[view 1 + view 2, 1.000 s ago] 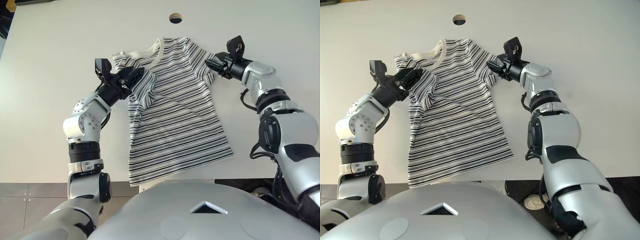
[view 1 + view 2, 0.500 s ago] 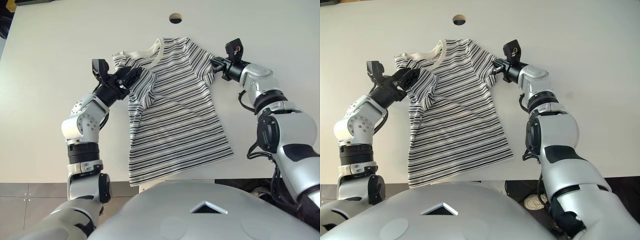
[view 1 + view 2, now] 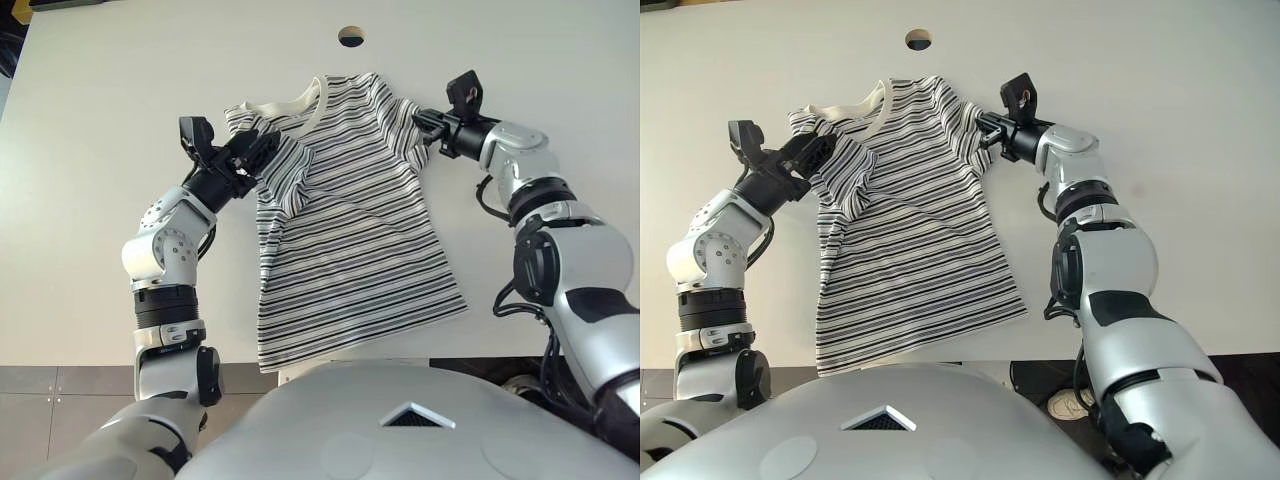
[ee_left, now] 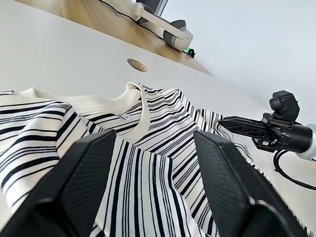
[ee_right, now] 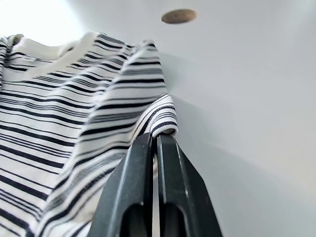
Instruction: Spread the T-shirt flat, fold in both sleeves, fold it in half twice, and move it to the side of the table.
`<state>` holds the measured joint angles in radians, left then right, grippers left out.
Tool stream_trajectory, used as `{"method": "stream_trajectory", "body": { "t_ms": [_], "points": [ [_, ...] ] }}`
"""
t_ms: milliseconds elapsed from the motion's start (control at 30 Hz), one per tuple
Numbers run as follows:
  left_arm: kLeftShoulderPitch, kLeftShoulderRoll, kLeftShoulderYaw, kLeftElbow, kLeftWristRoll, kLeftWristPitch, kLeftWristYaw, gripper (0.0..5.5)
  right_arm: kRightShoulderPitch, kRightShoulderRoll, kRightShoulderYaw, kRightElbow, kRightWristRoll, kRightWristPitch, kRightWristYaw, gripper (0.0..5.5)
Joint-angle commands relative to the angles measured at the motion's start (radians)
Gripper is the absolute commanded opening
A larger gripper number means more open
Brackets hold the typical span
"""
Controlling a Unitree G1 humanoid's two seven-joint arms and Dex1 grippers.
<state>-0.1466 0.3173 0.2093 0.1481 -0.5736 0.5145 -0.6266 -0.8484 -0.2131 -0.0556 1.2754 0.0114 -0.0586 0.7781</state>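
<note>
White table (image 3: 120,80) (round hole (image 3: 351,37) near far edge) bears striped T-shirt (image 3: 350,240).

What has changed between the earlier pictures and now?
The right claw has closed on the sleeve edge of the T-shirt. The left claw, open, has drawn back slightly toward the robot's left. The T-shirt lies on the table as before.

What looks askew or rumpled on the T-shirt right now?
The T-shirt lies crooked, not flat: fabric is bunched into creases at the shoulder by the open left hand, while the right hand pinches the other sleeve's edge.
</note>
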Motion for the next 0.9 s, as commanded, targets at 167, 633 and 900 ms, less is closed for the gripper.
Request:
{"method": "stream_trajectory", "body": {
  "t_ms": [167,633,900],
  "points": [
    [0.0,0.002,0.003,0.012,0.01,-0.015,0.0,2.94,0.042,0.01,0.058,-0.224,0.0,-0.007,0.1,0.13],
    [-0.003,-0.001,0.002,0.011,0.011,-0.019,0.003,2.94,0.288,0.032,0.227,-0.785,0.012,0.209,0.131,0.13],
    [-0.004,-0.004,0.001,0.013,0.011,-0.02,0.004,2.94,0.301,0.031,0.268,-0.805,0.026,0.215,0.143,1.09]
  ]
}}
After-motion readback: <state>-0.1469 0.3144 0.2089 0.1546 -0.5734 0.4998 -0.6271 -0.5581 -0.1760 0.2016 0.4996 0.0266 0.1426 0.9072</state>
